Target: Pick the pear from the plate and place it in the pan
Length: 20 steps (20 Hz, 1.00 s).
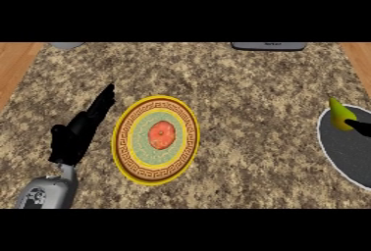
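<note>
Entering at the far right edge, only a black sliver of the right hand [360, 127] shows, touching the near side of the pear [339, 116]; whether it is grasping the fruit or has released it, I cannot tell. The pear is off the plate [119, 142] and sits at the pan [348, 152], right at its far-left white rim, so it looks to be either hanging above the rim or leaning on it rather than lying on the dark floor of the pan. To do this step well, the pear should probably travel a little further right and nearer, toward the pan's middle, and come low before it is let go, since a pear released at the rim could roll out onto the counter [246, 98]. Most of the pan is cut off by the view's right edge, so room on that side cannot be judged. To the left, the speckled counter lies open between pan and plate. The left hand [80, 132] rests just left of the plate, fingers straight and relaxed, holding nothing, well apart from the work. A dark grey object [268, 45] sits at the far edge, out of the way
</note>
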### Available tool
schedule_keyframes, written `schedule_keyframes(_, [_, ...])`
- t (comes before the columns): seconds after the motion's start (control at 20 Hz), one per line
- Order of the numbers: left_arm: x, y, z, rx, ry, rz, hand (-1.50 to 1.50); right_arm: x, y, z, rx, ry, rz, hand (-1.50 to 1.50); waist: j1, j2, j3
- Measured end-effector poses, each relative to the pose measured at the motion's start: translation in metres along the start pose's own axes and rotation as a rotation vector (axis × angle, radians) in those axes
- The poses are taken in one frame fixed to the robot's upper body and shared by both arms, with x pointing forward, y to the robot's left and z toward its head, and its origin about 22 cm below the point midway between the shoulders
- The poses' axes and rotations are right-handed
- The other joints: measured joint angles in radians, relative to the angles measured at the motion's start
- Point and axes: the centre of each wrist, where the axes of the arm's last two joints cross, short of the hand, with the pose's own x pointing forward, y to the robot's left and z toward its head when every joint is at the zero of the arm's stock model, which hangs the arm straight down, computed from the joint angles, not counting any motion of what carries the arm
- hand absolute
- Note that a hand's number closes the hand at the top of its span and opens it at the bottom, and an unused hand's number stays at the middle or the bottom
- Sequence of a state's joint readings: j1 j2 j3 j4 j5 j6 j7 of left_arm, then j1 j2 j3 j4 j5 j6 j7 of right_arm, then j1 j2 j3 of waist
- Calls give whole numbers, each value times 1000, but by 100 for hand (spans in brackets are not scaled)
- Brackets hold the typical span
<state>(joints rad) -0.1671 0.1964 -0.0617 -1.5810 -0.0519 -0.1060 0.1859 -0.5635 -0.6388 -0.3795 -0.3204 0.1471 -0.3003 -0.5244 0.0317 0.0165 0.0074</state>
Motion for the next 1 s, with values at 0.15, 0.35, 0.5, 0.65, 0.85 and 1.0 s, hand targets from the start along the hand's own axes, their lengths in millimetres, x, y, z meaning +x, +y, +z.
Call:
schedule_keyframes(0.15, [-1, 4, 0, 6, 4, 0, 0, -9, -12, 3, -12, -3, -136, -150, -3, 0, 0])
schedule_keyframes(0.35, [-1, 4, 1, 10, 5, -5, 0, -26, -38, 8, 14, -8, -264, -150, -6, -2, -1])
schedule_keyframes(0.5, [-6, 4, 3, 12, 11, -5, 0, -48, -59, 24, 47, -28, -318, -150, -12, -5, -2])
schedule_keyframes(0.65, [-1, 8, 1, 15, 14, -2, 0, -68, -72, 42, 57, -74, -362, -150, -15, -6, -2])
schedule_keyframes(0.85, [0, 9, 2, 23, 12, 2, 0, -86, -88, 61, 49, -122, -387, -150, -19, -9, -3])
schedule_keyframes(1.0, [0, 4, 2, 17, 14, 1, 0, -99, -96, 77, 45, -105, -373, -150, -21, -10, -3])
